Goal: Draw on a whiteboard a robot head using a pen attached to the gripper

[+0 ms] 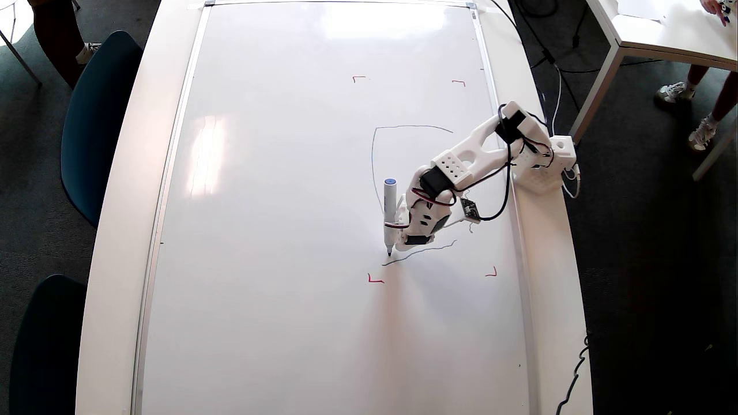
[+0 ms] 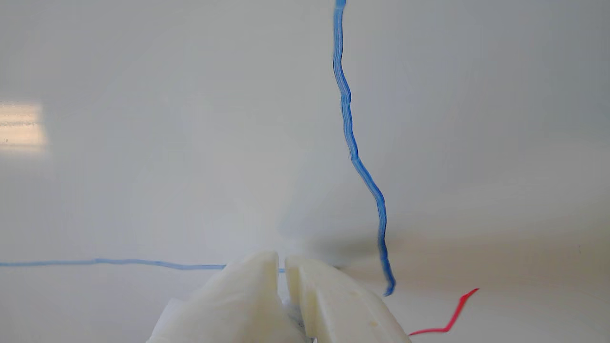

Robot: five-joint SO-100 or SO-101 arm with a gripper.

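The whiteboard [image 1: 277,230] covers most of the table. On it is a thin wobbly outline of the robot head [image 1: 373,155]: a top edge, a left side and a lower stroke, with nothing drawn inside. The pen [image 1: 390,216], white with a blue cap, is fixed along the left side of the gripper [image 1: 406,239], and its dark tip meets the board where the lower stroke ends. In the wrist view the gripper [image 2: 282,267] is shut with nothing between its fingers. It hovers over the whiteboard [image 2: 143,166], where the robot head's blue lines [image 2: 350,138] show; the pen is out of that view.
Red corner marks [image 1: 358,78] [image 1: 459,82] [image 1: 375,280] [image 1: 492,273] frame the drawing area, and one shows in the wrist view [image 2: 448,319]. The arm's base [image 1: 548,167] sits on the table's right rim. Two dark chairs [image 1: 98,115] [image 1: 46,346] stand left. Another table [image 1: 663,29] stands at the top right.
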